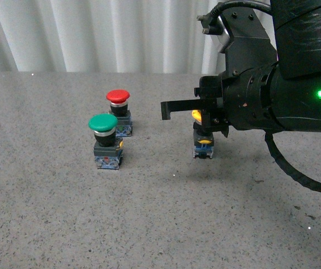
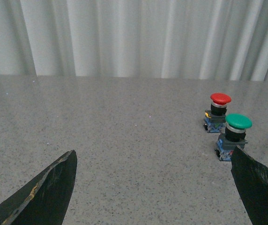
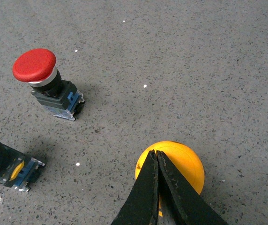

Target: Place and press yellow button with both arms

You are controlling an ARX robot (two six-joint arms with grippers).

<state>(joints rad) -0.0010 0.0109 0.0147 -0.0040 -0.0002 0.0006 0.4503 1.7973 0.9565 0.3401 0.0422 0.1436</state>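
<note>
Two grippers, only one of them placed to act. The right gripper (image 3: 156,154) has its jaws pinched together on nothing. In the right wrist view its tips overlap the edge of the yellow button (image 1: 203,141) cap, but I can't tell if they touch it or sit just above. The button stands upright on the table (image 1: 48,213), cap up and axis vertical, so my read is that placing is done and a straight downward push is what's left. In the front view it sits under the right arm (image 1: 273,95) and is half hidden by it, with only a sliver of cap and the base showing. The left gripper (image 2: 153,151) is spread wide and empty. It is not in the front view, and its wrist camera shows no yellow button, so it's clearly the farther one. The green button (image 1: 103,124) and red button (image 1: 118,97) stand close together, well apart from the yellow one on the robot's right, and nothing lies in the press path. The risk is tips landing off-centre on the domed cap and tipping the block.
</note>
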